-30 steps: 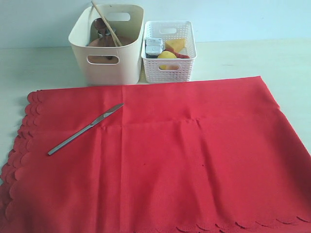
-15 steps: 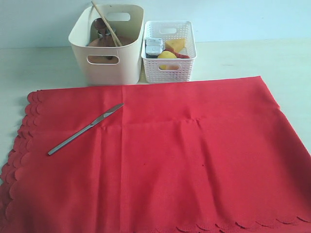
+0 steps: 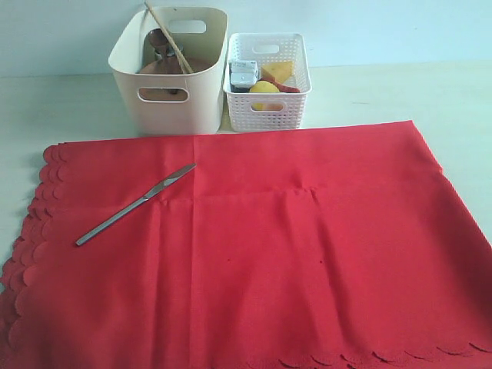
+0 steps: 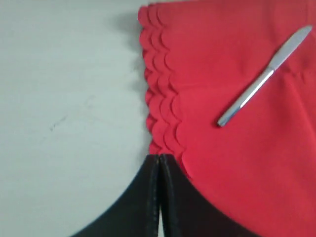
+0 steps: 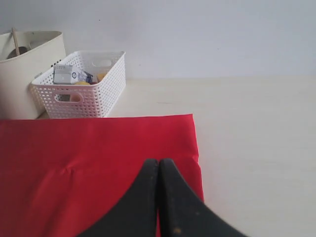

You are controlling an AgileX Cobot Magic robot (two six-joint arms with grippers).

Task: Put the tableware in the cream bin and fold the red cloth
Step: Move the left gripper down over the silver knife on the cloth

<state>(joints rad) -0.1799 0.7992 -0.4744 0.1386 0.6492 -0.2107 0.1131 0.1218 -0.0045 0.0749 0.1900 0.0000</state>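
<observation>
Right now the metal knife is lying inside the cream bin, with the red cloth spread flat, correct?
No. The metal knife lies on the red cloth, outside the cream bin, as the exterior view shows. The cloth is spread flat.

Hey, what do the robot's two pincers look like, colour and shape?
Both the left pincer and the right pincer are matte black, each with two smooth fingers that flare wide at the base and taper to narrow rounded tips. No cables or markings show.
</observation>
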